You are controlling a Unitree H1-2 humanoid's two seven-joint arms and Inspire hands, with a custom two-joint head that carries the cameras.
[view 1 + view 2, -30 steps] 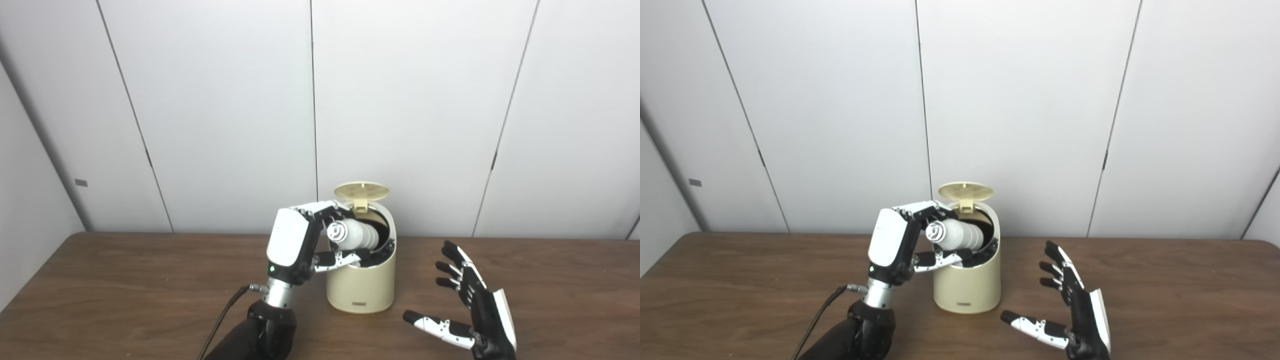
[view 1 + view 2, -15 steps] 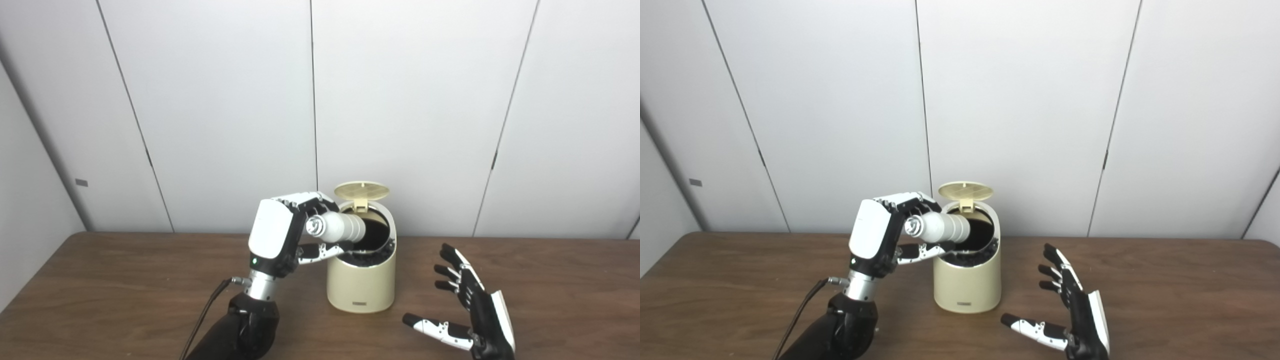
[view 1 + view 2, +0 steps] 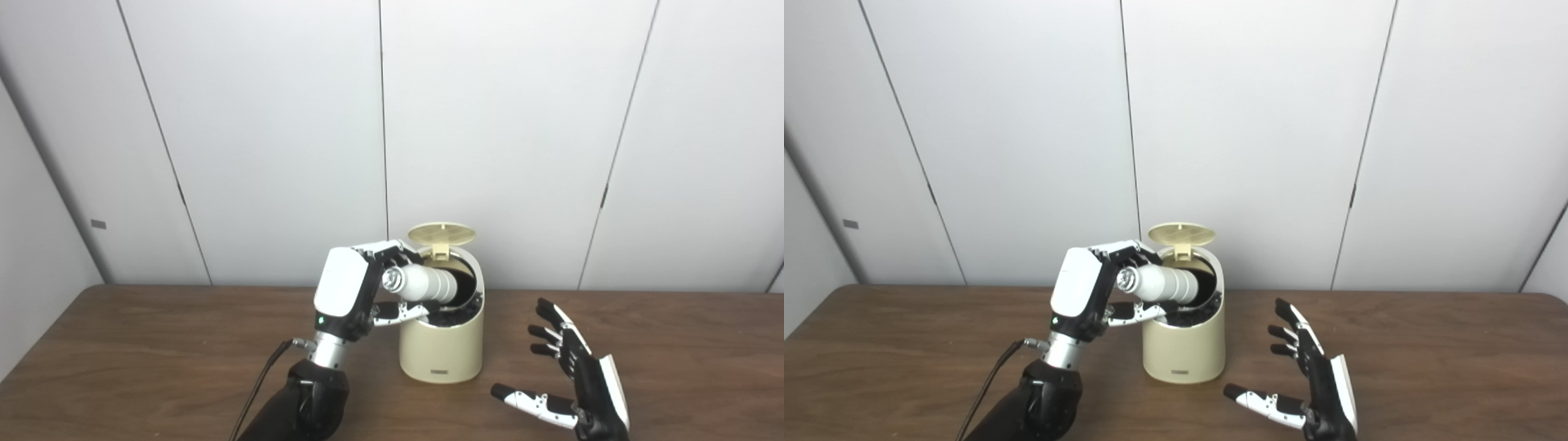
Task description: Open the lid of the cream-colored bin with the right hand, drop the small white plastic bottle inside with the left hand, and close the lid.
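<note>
At the middle of the wood-grain bench (image 3: 122, 361) stands the cream-colored bin (image 3: 442, 349), a smooth rounded plastic tub with its round, ribbed lid (image 3: 442, 233) tipped up on a rear hinge, so the dark mouth is free. Over that mouth the left hand (image 3: 358, 294) is clamped on the small white plastic bottle (image 3: 422, 285), holding it nearly level with its ridged body reaching over the rim and its cap end toward the palm, probably to let it slide in once released. Off to the side, the right hand (image 3: 576, 383) waits low near the bench, fingers spread and holding nothing, likely ready to shut the lid.
</note>
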